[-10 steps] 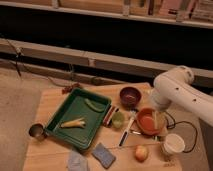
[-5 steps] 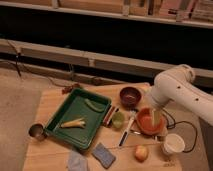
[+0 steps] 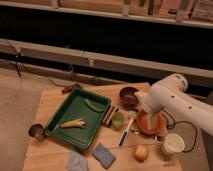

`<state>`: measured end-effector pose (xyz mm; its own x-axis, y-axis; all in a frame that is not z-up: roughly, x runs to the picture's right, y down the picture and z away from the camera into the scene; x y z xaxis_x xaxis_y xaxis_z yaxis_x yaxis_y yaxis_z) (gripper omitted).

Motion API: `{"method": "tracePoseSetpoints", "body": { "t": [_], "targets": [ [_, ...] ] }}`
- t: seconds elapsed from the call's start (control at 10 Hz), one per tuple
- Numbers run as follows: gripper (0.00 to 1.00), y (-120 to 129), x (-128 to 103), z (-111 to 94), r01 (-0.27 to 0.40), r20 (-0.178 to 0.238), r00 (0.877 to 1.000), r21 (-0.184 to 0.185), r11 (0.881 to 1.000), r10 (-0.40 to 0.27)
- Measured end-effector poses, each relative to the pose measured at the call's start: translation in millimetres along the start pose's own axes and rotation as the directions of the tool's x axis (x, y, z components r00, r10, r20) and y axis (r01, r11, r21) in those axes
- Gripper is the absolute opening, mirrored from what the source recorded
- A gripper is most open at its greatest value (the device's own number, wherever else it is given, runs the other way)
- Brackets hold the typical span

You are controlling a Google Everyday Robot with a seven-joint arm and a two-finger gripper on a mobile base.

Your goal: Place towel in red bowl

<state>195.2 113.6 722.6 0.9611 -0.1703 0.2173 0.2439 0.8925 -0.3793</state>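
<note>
The towel (image 3: 77,161), a crumpled grey-blue cloth, lies at the front edge of the wooden table (image 3: 55,102), just ahead of the green tray. The red bowl (image 3: 150,125), orange-red, sits on the right part of the table. My white arm comes in from the right and bends down over that bowl. My gripper (image 3: 149,116) hangs well above the table, open, with nothing seen in it. It is far to the right of the towel.
A green tray (image 3: 62,112) holds a banana (image 3: 72,123) and a green vegetable (image 3: 93,105). Around it are a dark maroon bowl (image 3: 129,95), a green cup (image 3: 118,119), a blue sponge (image 3: 103,154), an apple (image 3: 141,152), a white cup (image 3: 173,144) and a metal cup (image 3: 36,131).
</note>
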Motion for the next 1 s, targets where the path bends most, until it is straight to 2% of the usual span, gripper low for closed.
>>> {"method": "tracePoseSetpoints", "body": {
  "t": [0.1, 0.2, 0.3, 0.4, 0.5, 0.6, 0.7, 0.8, 1.0],
  "targets": [
    [1.0, -4.1, -4.7, 1.0, 0.011, 0.005, 1.0, 0.002, 1.0, -0.011],
    [0.95, -3.8, -8.5, 5.8, 0.019, 0.011, 1.0, -0.001, 1.0, -0.019],
    [0.86, 0.6, -9.4, 14.9, 0.022, 0.017, 1.0, -0.005, 1.0, -0.022],
    [0.82, 4.5, -6.2, 24.5, 0.024, 0.017, 1.0, -0.006, 1.0, -0.024],
    [0.81, 7.1, -5.9, 38.5, 0.028, 0.024, 0.999, -0.008, 1.0, -0.028],
    [0.86, 4.5, -4.6, 45.1, 0.05, 0.028, 0.998, -0.008, 0.999, -0.049],
    [0.94, -0.4, -1.5, 52.3, 0.077, 0.036, 0.996, -0.009, 0.997, -0.077],
    [0.96, -1.3, -1.1, 57.1, 0.086, 0.04, 0.996, -0.013, 0.996, -0.085],
    [0.93, 0.7, -7.0, 70.3, 0.082, 0.051, 0.995, -0.015, 0.997, -0.081]
  ]
}}
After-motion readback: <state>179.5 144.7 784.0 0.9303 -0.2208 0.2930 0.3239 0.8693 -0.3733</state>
